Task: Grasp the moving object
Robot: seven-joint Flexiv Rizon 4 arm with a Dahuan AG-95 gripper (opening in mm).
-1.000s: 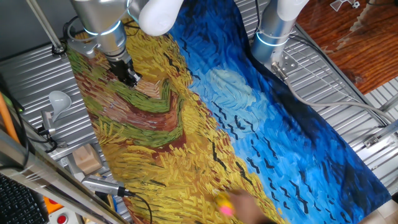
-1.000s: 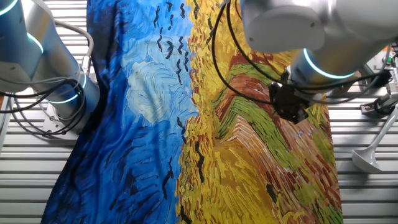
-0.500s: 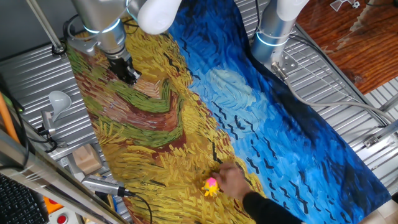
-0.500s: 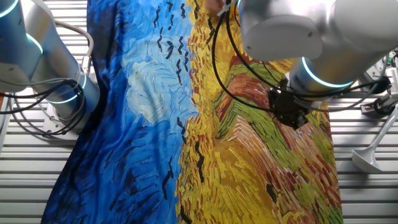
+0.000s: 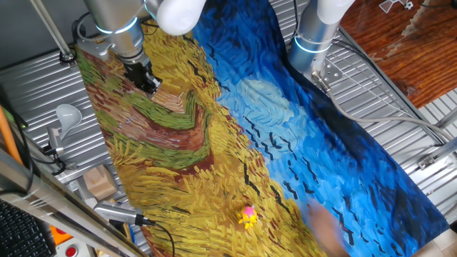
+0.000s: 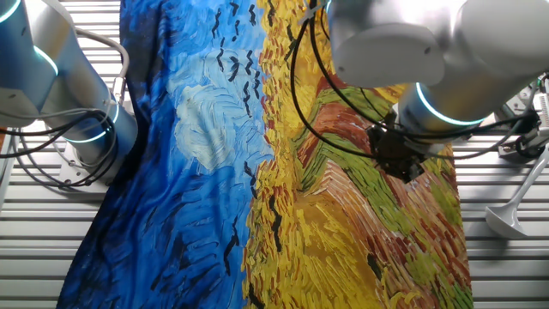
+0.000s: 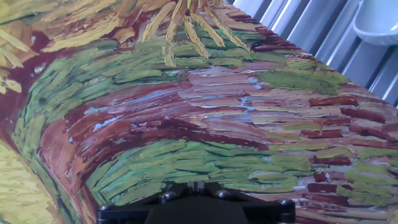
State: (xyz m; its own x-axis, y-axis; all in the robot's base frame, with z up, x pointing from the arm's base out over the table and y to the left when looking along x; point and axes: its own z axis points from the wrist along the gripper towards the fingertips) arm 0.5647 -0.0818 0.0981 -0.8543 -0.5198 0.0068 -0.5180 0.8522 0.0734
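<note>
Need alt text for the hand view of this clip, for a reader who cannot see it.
Close view of a painted cloth with curving green, red-brown and yellow brushstrokes filling the frame. A dark part of the tool mount sits at the bottom edge, with ribbed metal and a pale object at upper right. No toy appears here.

Toy point(image 5: 248, 215) on cloth point(image 5: 214, 121), far from gripper point(image 5: 147, 81)

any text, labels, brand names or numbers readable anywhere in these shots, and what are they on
None can be read in any view.
The painted cloth shows only brushstrokes, no lettering.
The pink and yellow toy is too small to show any marking.
The gripper and the arm show no legible label.
The clutter at the table edge is too small and blurred to read.
</note>
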